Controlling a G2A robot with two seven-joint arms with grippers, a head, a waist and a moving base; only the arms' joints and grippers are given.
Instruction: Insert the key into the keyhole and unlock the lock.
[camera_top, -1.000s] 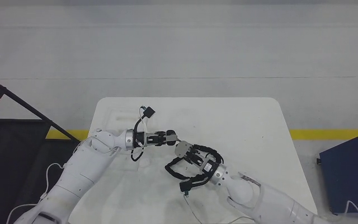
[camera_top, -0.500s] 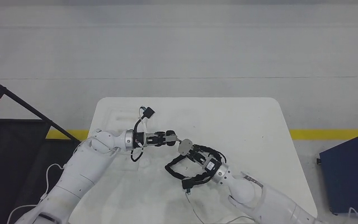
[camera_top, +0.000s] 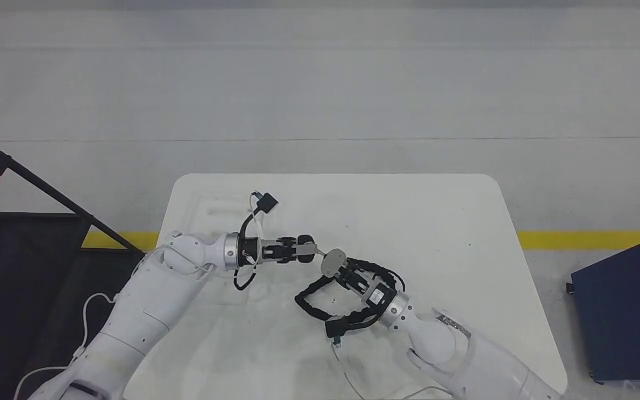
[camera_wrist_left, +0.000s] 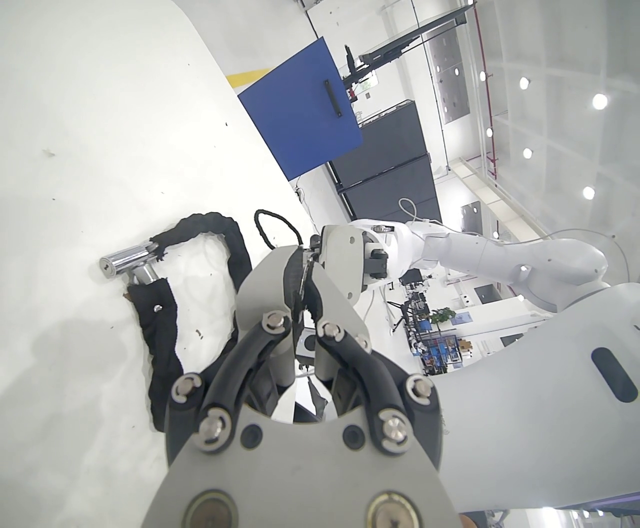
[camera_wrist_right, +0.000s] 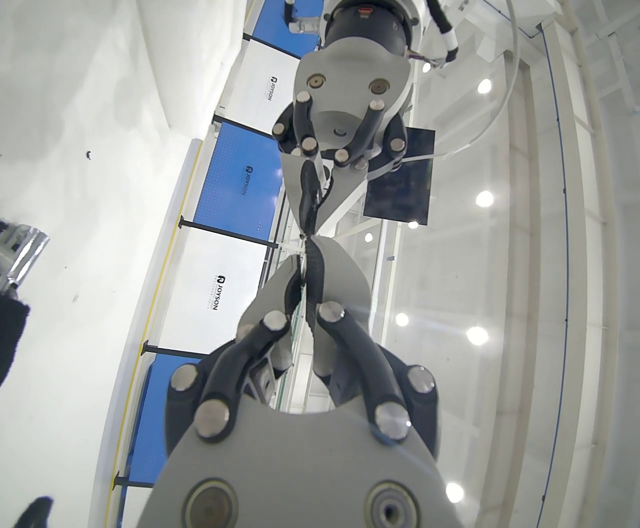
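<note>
Left gripper (camera_top: 303, 245): I see its jaws clenched on the key (camera_wrist_right: 303, 235), a thin sliver of metal that pokes out just past the tips. It hangs above the bench, not on it.
Right gripper (camera_top: 328, 260): it faces the left one tip to tip, jaws pressed together and touching the key's free end. I cannot tell whether they actually grip it.
Lock (camera_wrist_left: 125, 260): the chrome barrel lies flat on the bench (camera_top: 450, 230), touched by neither gripper.
Cable (camera_wrist_left: 162, 320): its black sleeved cable loops out from the barrel and back. In the top view the loop lies under the right wrist, on the robot's side of the meeting point.
Keyhole: I take it to be in the barrel's end face, which is too small for me to read.
Edges: both grippers and the lock sit near the bench's middle, well apart from every edge and rounded corner.
Room: white surface lies on all sides of the meeting point, widest toward the right edge.
Beyond the bench: a yellow floor line (camera_top: 580, 240) passes behind it, and a blue panel (camera_wrist_left: 300, 110) stands off its right side.
</note>
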